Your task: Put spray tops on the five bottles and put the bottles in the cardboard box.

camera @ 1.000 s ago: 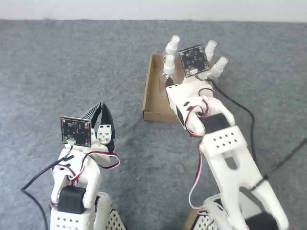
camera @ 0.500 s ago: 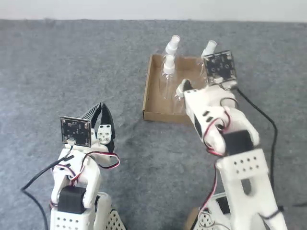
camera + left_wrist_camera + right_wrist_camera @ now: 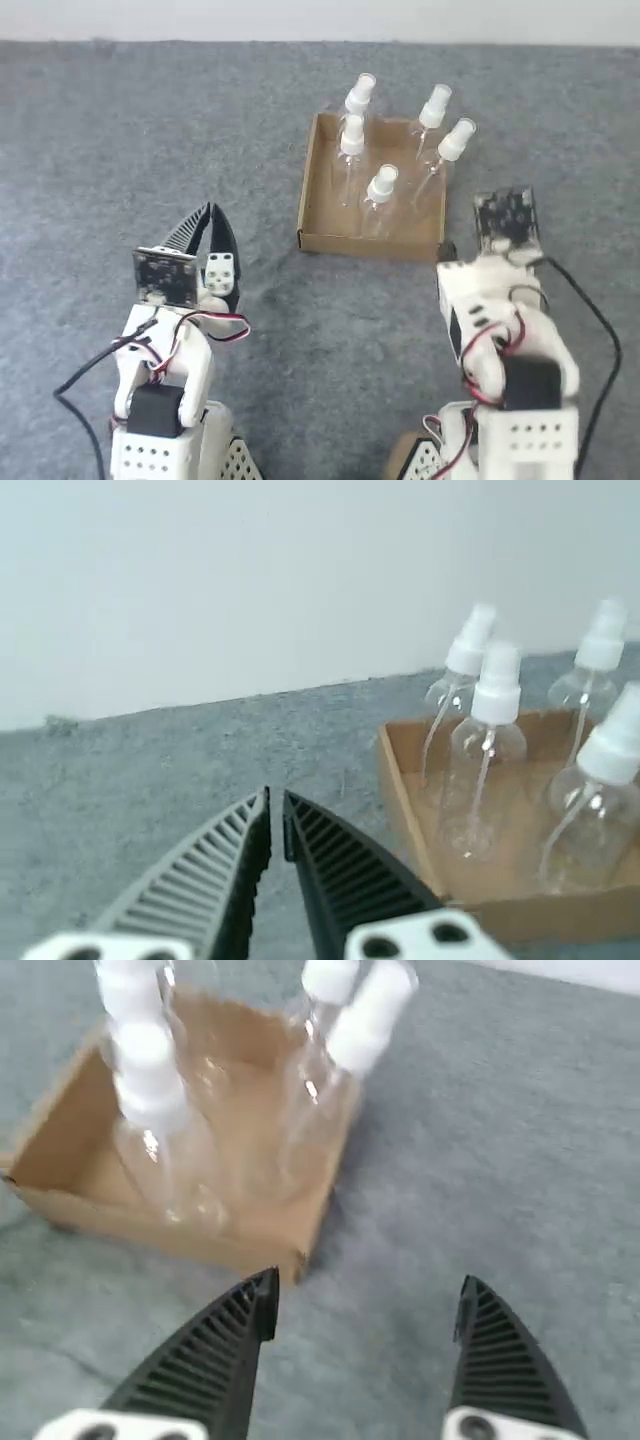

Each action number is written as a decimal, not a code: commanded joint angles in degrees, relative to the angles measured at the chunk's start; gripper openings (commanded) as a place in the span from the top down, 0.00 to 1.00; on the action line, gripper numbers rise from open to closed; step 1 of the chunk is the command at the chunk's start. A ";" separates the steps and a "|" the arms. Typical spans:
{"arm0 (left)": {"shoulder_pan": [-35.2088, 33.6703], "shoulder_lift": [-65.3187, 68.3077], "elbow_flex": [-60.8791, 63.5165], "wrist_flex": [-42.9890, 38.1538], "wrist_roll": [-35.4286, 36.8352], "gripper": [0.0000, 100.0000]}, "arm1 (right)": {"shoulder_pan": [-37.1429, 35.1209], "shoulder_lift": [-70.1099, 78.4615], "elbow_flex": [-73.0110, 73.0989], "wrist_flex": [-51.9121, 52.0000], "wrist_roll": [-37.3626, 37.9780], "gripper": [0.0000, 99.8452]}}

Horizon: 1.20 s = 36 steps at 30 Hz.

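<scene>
Since a second ago the right arm (image 3: 497,310) has been drawn back from over the cardboard box (image 3: 311,185) toward its own base, so that the bottles once covered by it are laid open, while the left arm (image 3: 160,380) has been shifted only slightly. From the high view, five clear bottles with white spray tops (image 3: 381,180) are seen upright inside the box: a far-left bottle (image 3: 357,100), a second bottle (image 3: 349,150) just in front of it, a far-right bottle (image 3: 432,110), a fourth bottle (image 3: 450,155) beside that, and a nearest bottle (image 3: 378,198) close to the front wall. The left gripper (image 3: 209,215) is held over the grey carpet (image 3: 120,130), well apart from the box, with nothing in it. In the left wrist view, the left gripper (image 3: 276,805) is shown with its fingertips all but touching, only a thin slit being left, and nothing is gripped. The box (image 3: 400,780) is seen beyond it, with four of the bottles in sight and their spray tops fitted. In the right wrist view, the right gripper (image 3: 367,1295) is shown partly open and empty above the carpet (image 3: 480,1160), near the box's corner, and the box (image 3: 130,1222) lies just ahead with blurred bottles standing in it.
</scene>
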<state>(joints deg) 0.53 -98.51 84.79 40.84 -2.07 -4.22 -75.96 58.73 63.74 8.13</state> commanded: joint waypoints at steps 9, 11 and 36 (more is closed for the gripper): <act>-12.31 -0.70 -2.24 6.24 -6.86 0.99 | 5.14 -26.95 13.27 6.37 10.02 0.77; -13.19 -0.70 -2.24 7.91 -6.86 0.99 | 5.14 -27.38 14.24 6.37 10.73 0.77; -18.64 -0.09 12.09 9.23 6.33 0.99 | 5.05 -28.00 32.62 2.95 10.55 0.96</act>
<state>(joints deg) -18.37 -98.95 97.10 50.95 3.56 0.53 -103.21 89.41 68.13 18.42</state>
